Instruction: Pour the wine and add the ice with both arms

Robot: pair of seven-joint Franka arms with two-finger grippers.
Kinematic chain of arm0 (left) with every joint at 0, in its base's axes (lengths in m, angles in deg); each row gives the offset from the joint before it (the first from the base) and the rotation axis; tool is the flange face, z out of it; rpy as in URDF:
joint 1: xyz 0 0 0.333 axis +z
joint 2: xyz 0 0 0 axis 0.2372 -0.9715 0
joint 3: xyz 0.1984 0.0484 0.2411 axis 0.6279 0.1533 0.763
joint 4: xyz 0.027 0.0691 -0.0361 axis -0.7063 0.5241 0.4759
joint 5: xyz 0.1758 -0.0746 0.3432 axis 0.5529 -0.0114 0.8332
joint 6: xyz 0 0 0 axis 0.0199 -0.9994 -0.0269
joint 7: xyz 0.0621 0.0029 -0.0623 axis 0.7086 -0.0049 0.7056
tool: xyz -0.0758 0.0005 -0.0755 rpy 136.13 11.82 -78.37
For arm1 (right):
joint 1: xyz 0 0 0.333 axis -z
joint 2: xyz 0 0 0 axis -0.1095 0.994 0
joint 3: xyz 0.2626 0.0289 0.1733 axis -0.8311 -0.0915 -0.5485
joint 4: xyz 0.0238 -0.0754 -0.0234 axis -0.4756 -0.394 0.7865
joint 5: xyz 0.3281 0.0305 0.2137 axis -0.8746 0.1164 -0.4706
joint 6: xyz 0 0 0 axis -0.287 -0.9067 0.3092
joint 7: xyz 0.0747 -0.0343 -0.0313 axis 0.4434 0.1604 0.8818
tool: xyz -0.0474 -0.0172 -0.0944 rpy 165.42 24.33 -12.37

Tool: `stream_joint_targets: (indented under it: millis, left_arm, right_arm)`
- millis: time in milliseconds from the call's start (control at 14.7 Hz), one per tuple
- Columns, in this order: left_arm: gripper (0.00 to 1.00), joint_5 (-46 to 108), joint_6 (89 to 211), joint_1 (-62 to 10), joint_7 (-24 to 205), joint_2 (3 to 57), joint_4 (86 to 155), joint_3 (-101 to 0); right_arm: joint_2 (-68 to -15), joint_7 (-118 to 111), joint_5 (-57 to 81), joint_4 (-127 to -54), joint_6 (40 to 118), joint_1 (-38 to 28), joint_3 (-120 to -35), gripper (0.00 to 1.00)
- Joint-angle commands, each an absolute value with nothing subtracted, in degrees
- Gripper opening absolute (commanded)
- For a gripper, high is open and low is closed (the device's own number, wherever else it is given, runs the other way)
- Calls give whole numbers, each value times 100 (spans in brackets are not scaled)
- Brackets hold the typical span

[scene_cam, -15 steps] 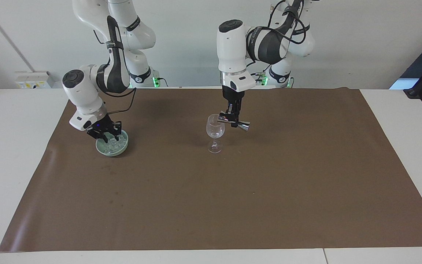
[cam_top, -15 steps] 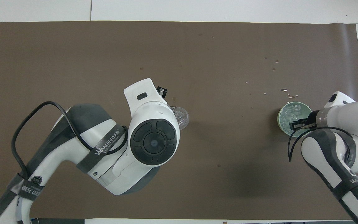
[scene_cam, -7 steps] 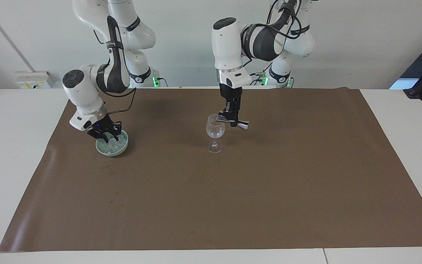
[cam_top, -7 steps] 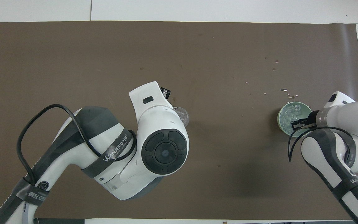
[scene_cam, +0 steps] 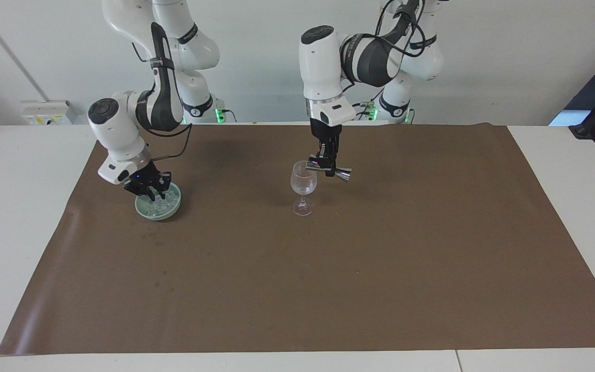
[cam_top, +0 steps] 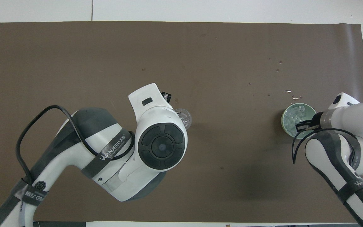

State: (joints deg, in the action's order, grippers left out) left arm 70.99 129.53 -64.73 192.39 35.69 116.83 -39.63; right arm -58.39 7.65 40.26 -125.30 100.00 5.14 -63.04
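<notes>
Brown mat (scene_cam: 328,268) covers most of the white bench (scene_cam: 18,206). Near the mat's middle, somewhat toward the robots' edge, a clear wine glass (scene_cam: 303,187) stands upright on its foot.

Left gripper (scene_cam: 327,164) hangs over the glass rim, fingers clamped on a metal jigger (scene_cam: 330,171). The jigger lies tipped on its side, one end at the rim of the glass, the other end pointing toward the left arm's end of the bench. In the overhead view the left arm's wrist covers most of the glass (cam_top: 184,117); only part of the bowl of the glass shows past it.

Toward the right arm's end of the mat, about midway between the robots' edge and the opposite edge, sits a pale green bowl (scene_cam: 172,208). Ice (scene_cam: 162,205), small clear cubes, fills it. Right gripper (scene_cam: 149,193) is lowered into the bowl, tips among the cubes on the side nearest the robots; whether the fingers are parted or closed on a cube cannot be told. Overhead view: bowl (cam_top: 285,126) with ice (cam_top: 296,115), right gripper (cam_top: 301,127) over its rim.

Small droplets or chips (cam_top: 290,93) dot the mat just outside the bowl.
</notes>
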Motion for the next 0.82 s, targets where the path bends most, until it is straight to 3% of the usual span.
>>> stream_joint_targets:
  millis: [0,273,545,750]
  left_arm:
    - [0,6330,12819,-6163,18817,3684,11547,-3950]
    - [0,4661,12801,-5233,17438,3781,11564,-3907]
    - [0,2860,12749,-3837,15847,3816,11739,-3906]
    - [0,1794,12557,-2878,14861,3852,11986,-3906]
  right_arm:
    - [-5849,957,3910,-12526,9955,558,-6330,30]
    - [-5841,957,3910,-12526,9955,558,-6330,20]
    - [-5823,957,3910,-12412,9893,541,-6330,15]
    - [-5788,913,3910,-11931,9483,401,-6338,12]
